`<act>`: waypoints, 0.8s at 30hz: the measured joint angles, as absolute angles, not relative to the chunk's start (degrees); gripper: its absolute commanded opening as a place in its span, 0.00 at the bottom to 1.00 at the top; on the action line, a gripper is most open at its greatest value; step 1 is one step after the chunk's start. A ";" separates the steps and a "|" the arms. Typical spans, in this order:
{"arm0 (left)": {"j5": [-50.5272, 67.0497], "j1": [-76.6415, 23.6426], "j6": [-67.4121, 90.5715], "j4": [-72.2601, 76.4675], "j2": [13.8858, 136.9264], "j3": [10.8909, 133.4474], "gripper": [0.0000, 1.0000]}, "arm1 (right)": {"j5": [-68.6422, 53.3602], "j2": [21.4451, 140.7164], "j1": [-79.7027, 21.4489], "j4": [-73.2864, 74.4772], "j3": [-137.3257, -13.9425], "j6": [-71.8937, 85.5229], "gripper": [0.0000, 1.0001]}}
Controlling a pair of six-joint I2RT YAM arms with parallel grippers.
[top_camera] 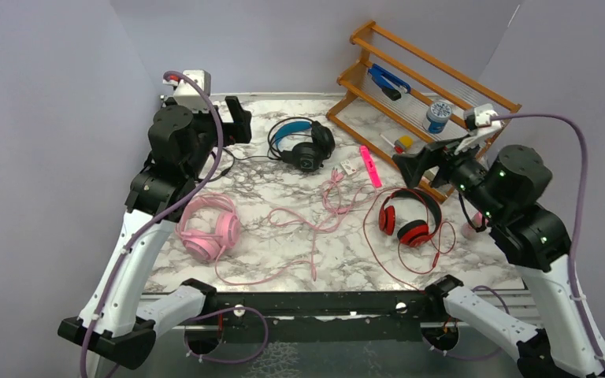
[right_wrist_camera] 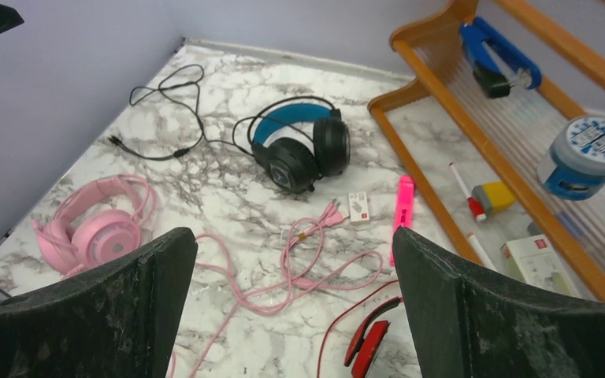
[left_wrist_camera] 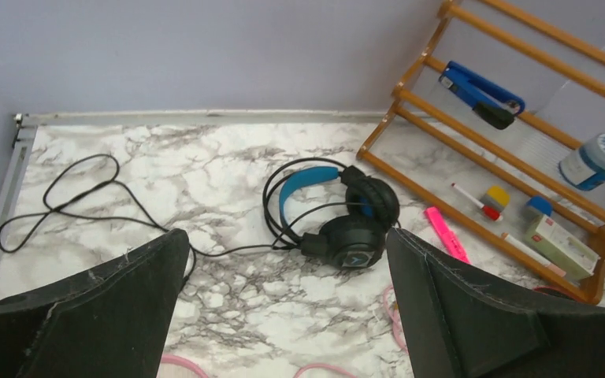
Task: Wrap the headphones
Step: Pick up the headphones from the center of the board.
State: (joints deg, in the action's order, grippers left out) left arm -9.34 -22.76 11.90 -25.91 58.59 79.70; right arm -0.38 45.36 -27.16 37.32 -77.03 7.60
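Three headphones lie on the marble table (top_camera: 276, 244), all unwrapped. The pink pair (top_camera: 205, 224) sits front left, its pink cable (top_camera: 315, 216) sprawling to the centre. The black pair with a blue band (top_camera: 303, 143) lies at the back; its black cable (left_wrist_camera: 71, 197) loops leftward. The red pair (top_camera: 407, 218) is front right inside a loose red cable loop (top_camera: 410, 260). My left gripper (top_camera: 236, 118) hovers open at the back left, facing the black pair (left_wrist_camera: 347, 213). My right gripper (top_camera: 411, 167) hovers open above the red pair (right_wrist_camera: 370, 342). Neither gripper holds anything.
A wooden rack (top_camera: 362, 80) stands at the back right holding a blue stapler (top_camera: 386, 81), a blue-lidded jar (top_camera: 439, 116), markers and small boxes. A pink box cutter and a small white tag (top_camera: 350, 166) lie beside it. Grey walls enclose the left, back and right.
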 measured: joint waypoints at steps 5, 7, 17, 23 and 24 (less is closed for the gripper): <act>-7.11 -18.52 13.61 -26.33 60.55 76.53 0.99 | -0.38 49.17 -28.29 36.62 -75.13 9.78 1.00; -5.85 -17.19 14.39 -26.59 61.28 75.42 0.99 | -0.38 50.41 -28.60 36.05 -74.24 10.66 1.00; -1.61 -14.79 18.20 -33.21 66.81 69.45 0.99 | -2.20 55.20 -29.32 33.61 -69.84 14.83 1.00; -5.52 -14.39 23.42 -40.75 74.59 64.20 0.98 | -10.20 58.33 -29.52 30.81 -66.17 15.68 1.00; -6.02 -13.80 24.62 -41.54 75.68 62.70 0.98 | -11.70 58.98 -29.58 30.33 -65.67 15.88 1.00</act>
